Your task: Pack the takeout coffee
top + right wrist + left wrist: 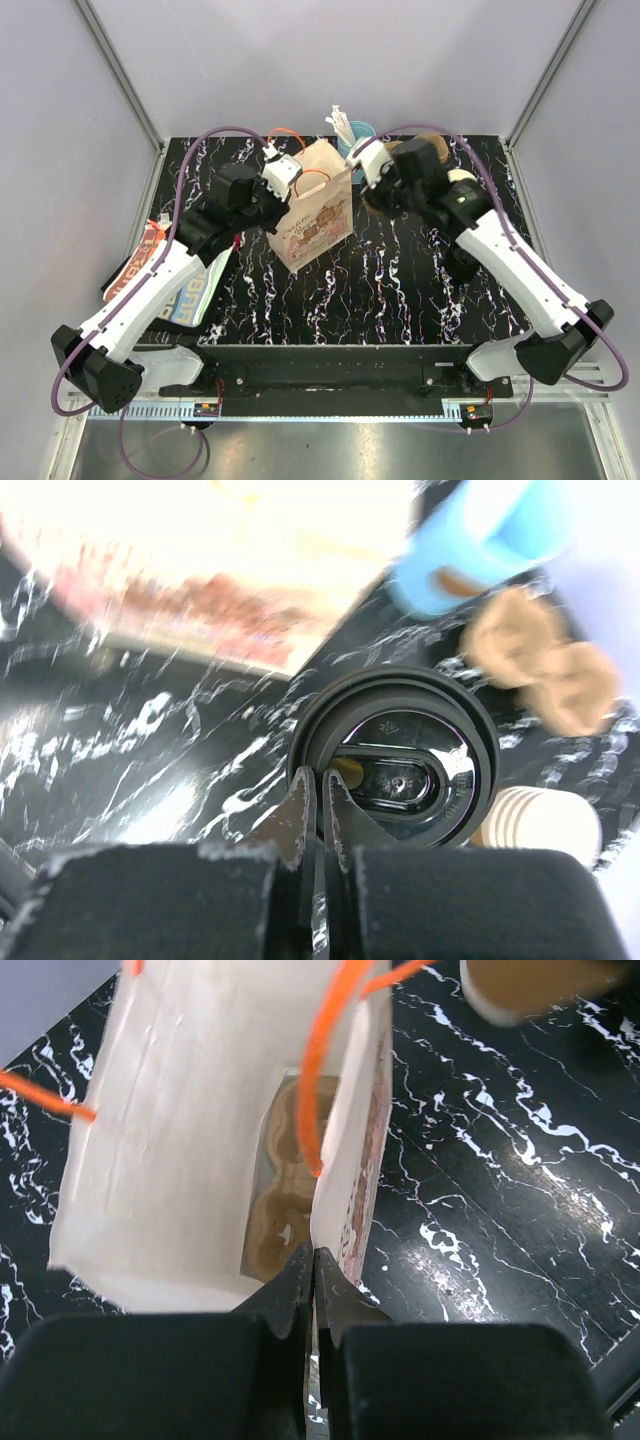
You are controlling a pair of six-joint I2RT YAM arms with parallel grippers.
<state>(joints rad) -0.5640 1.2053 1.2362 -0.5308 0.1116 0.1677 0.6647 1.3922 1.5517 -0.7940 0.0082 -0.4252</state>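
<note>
Centre frame, the right gripper (318, 795) pinches the takeout coffee (400, 780), likely light and crushable, by its stiffer lid (478, 742) rim; the left gripper (313, 1265) pinches the bag (180, 1110).

Bench (420, 290): glossy black marble-look top; paper bag (318, 220) matt, creased; lid (400, 780) black plastic, shiny centre; right fingers (296, 818) matt black, scuffed.

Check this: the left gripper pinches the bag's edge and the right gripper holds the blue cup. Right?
No. The left gripper does pinch the bag edge, but the right gripper holds the black lid, not the blue cup; the right wrist view shows it.
</note>
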